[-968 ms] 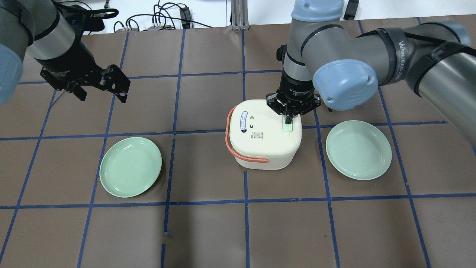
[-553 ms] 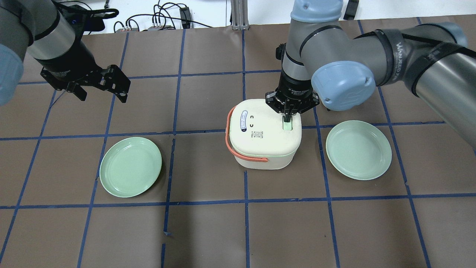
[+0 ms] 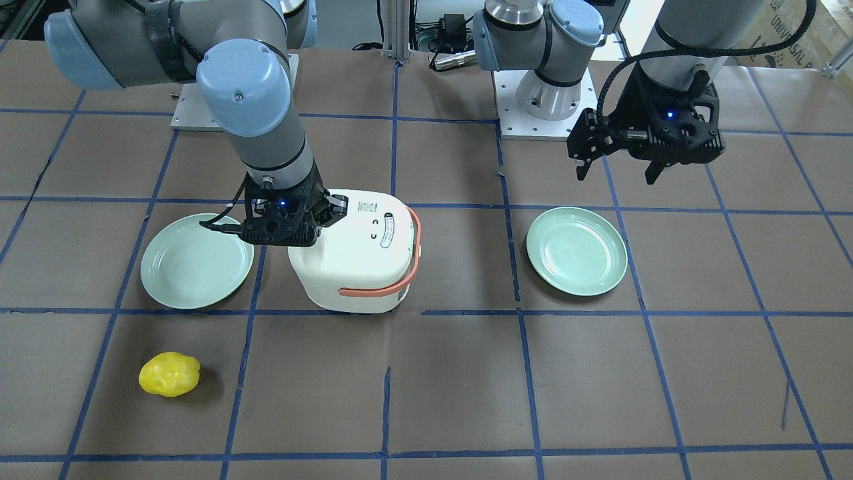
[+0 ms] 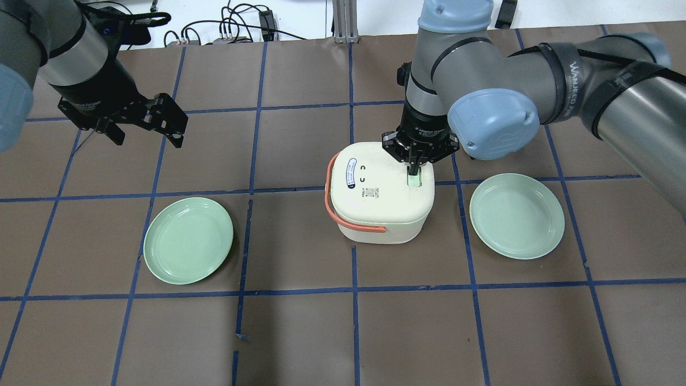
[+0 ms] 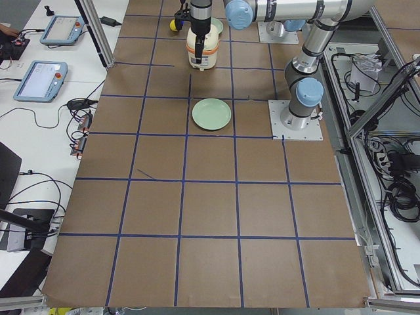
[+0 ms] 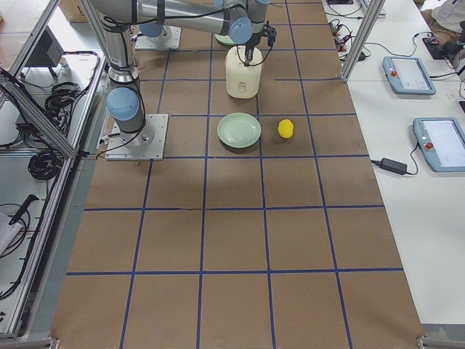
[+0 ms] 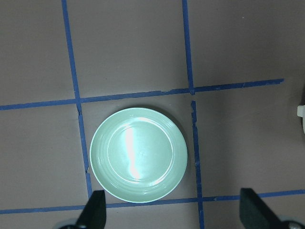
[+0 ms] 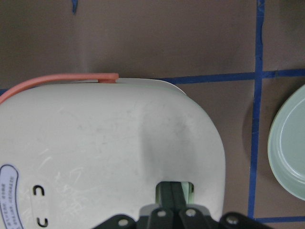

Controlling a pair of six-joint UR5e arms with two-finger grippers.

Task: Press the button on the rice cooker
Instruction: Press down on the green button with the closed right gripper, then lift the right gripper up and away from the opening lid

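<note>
The white rice cooker [image 4: 375,198] with an orange handle stands mid-table; it also shows in the front view [image 3: 360,267]. Its pale green button [image 4: 415,182] sits at the right of the lid. My right gripper [image 4: 414,171] is shut and points straight down, its fingertips on the button's far end. In the right wrist view the shut fingers [image 8: 171,191] sit in the button recess [image 8: 189,189]. My left gripper [image 4: 144,131] is open and empty, hovering far left above the table, over a green plate [image 7: 138,155].
Two green plates lie on the table, one left of the cooker [image 4: 188,240] and one right of it [image 4: 516,215]. A yellow lemon-like object [image 3: 169,374] lies near the operators' side, beyond the right plate.
My right gripper has shifted very slightly toward the far side, its fingertips staying at the button. The left arm and the cooker have not moved.
</note>
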